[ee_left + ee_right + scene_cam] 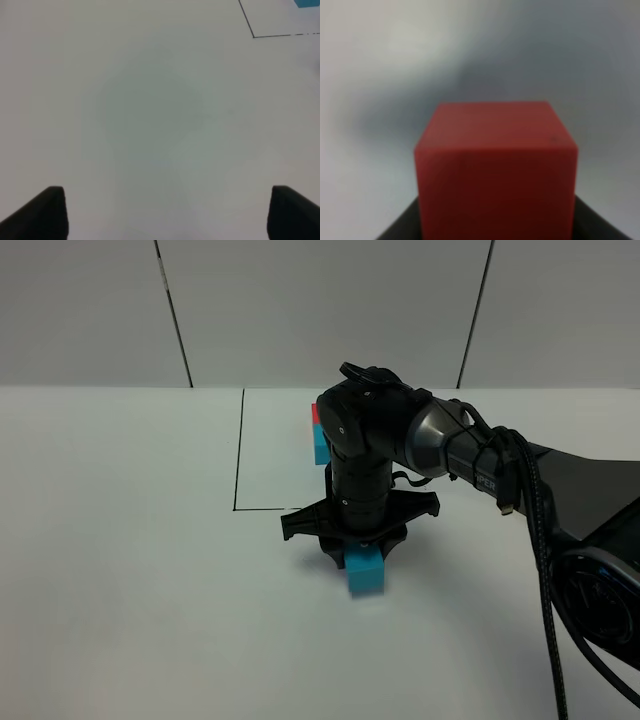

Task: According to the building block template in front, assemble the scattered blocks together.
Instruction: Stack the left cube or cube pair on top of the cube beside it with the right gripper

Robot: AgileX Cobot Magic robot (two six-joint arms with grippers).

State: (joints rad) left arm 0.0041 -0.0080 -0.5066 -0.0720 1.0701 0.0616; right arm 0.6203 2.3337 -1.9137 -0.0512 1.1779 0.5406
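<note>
White worktop (pixel 120 540) is shown with the right tool (pixel 352 552) lowered over the teal cube (pixel 366 571), its jaws pinched on the matte red cube (pixel 495 170); stacking is judged nearly done, release remaining. The left tool (pixel 160 215) is spread over bare surface. The smaller template (pixel 318 435) stands behind, partly hidden.

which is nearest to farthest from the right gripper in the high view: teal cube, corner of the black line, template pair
1. teal cube, directly under the right gripper.
2. corner of the black line, to its left on the table.
3. building block template, behind the arm, farther back; close to the corner's distance, so that order is uncertain.
</note>
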